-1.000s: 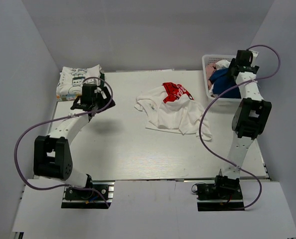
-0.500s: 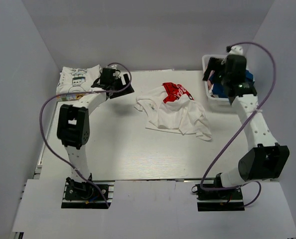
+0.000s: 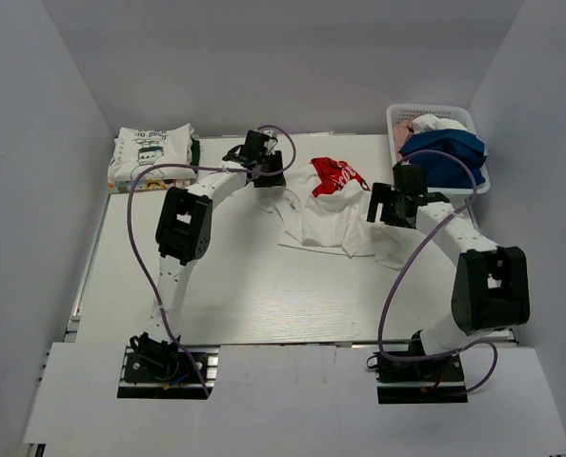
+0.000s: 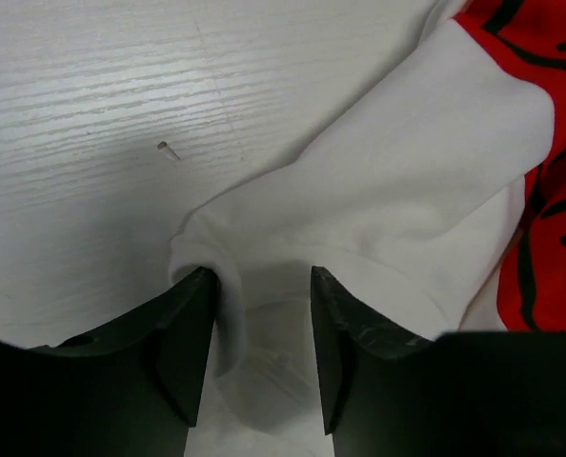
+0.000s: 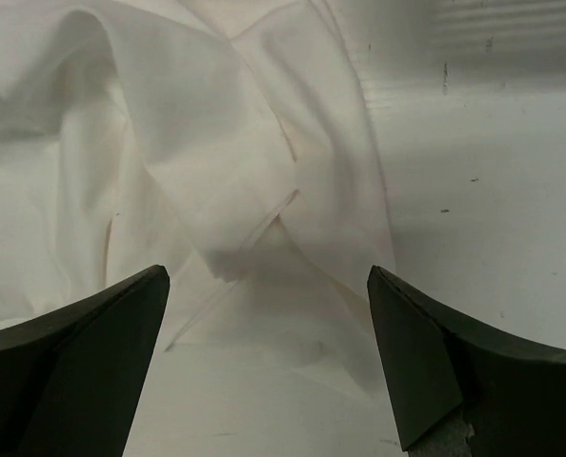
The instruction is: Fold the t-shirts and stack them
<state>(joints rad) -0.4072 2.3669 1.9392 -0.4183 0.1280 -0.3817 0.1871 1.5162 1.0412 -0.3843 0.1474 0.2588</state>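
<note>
White wood-grain table (image 3: 226,286) bearing a t-shirt (image 3: 326,219), grey walls (image 3: 264,57) around.

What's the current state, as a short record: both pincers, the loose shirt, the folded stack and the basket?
left pincer: open, straddling a fold at the left edge of the white t-shirt
right pincer: open, over the same shirt's right side
white t-shirt: crumpled, red print showing
folded stack: far-left corner
basket: far right, holds blue t-shirt

The top camera looks down from behind over the whole table (image 3: 216,286). Both wrist cameras look closely past their fingers (image 4: 183,352) at the tee (image 3: 326,224), which all views share.
</note>
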